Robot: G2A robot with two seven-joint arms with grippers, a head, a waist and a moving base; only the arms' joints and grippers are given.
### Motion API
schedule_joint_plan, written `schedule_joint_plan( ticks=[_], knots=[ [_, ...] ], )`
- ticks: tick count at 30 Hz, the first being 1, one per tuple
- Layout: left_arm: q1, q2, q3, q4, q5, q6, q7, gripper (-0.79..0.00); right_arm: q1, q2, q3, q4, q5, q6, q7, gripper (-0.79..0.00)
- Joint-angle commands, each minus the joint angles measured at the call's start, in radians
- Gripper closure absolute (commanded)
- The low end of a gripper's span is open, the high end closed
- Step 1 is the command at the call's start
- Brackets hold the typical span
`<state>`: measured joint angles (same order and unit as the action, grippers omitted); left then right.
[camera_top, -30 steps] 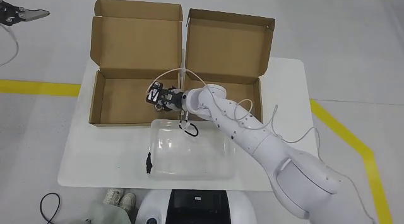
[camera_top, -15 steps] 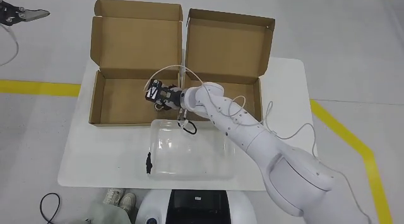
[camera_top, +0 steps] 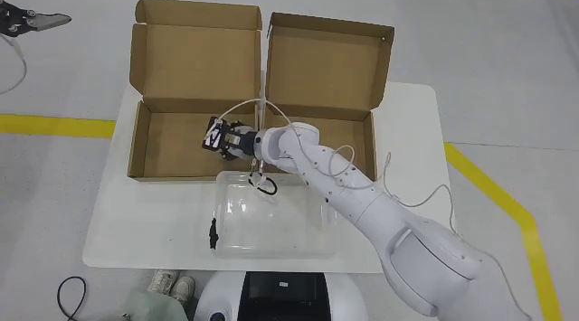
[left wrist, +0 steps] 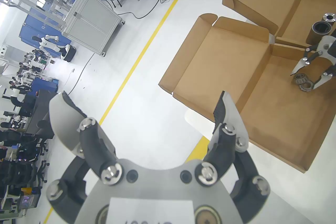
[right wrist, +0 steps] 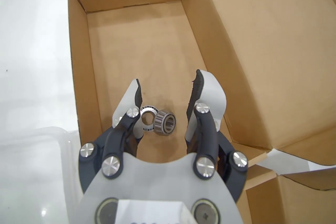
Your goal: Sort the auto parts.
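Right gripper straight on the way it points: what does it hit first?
Probably the two bearings lying in the cardboard box; the open right gripper straddles them in the left wrist view. How far above them it sits is unclear.

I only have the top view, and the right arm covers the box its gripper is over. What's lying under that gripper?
Observer: The right wrist view shows two metal bearings side by side on the floor of that box.
Operator: Is either one gripped?
Observer: No. The right gripper is open, with its fingers apart on either side of them.
Operator: Is there anything in the other box? The arm hides part of that too.
Observer: Yes. The left wrist view shows two upright cylindrical sleeves standing inside the other box.
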<state>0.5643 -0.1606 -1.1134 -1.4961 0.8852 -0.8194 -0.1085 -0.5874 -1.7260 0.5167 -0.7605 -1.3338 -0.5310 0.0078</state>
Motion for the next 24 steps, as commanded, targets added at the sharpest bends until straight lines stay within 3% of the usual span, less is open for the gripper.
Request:
schedule_joint_plan(
  ticks=[1,6,15,24],
  knots=[
    [0.0,0.0,0.0,0.0,0.0,0.0,0.0,-0.785,-0.031,0.022,0.025,-0.055,-0.012,-0.009,-0.021,-0.357],
    [0.0,0.0,0.0,0.0,0.0,0.0,0.0,-0.785,-0.135,0.089,0.105,-0.224,-0.063,-0.029,-0.033,-0.366],
    [0.0,0.0,0.0,0.0,0.0,0.0,0.0,-0.785,-0.402,0.213,0.326,-0.597,-0.159,-0.063,0.064,-0.382],
    [0.0,0.0,0.0,0.0,0.0,0.0,0.0,-0.785,-0.627,0.282,0.496,-0.849,-0.217,-0.084,0.08,-0.428]
  ],
)
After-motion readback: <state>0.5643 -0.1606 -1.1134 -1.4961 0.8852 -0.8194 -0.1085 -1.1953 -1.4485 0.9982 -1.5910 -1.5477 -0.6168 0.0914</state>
